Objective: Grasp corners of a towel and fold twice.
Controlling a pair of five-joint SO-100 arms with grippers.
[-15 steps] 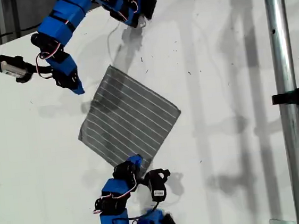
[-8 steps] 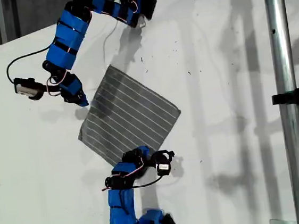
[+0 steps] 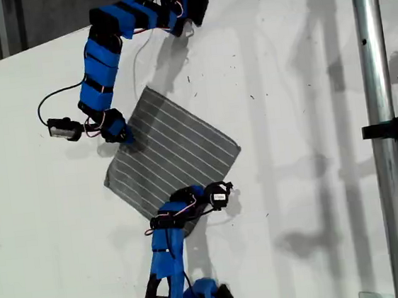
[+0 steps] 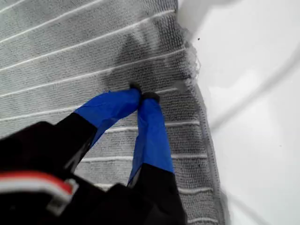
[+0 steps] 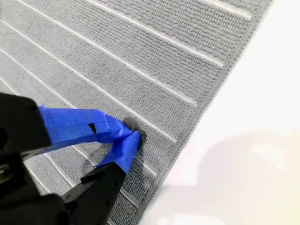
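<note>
The towel (image 3: pixel 175 155) lies flat on the white tabletop (image 3: pixel 284 76), towards the exterior view's left. It is thin, soft and light, so I judge it will drape and sag once lifted and may slip from a shallow pinch. The hold belongs right at the corners, on the hemmed edge. Being square, it has no long axis. It sits turned like a diamond, with one corner (image 3: pixel 148 89) towards the exterior view's top, one (image 3: pixel 239 147) to its right and one (image 3: pixel 105 181) to its left. The lowest corner is hidden under an arm. Its stripes run from that view's upper left to lower right. My first end effector (image 4: pixel 142 93) is closed, tips together and pressed on the cloth just inside an edge. My second end effector (image 5: pixel 132 131) is likewise closed on the cloth near an edge. Neither has cloth pinched.
</note>
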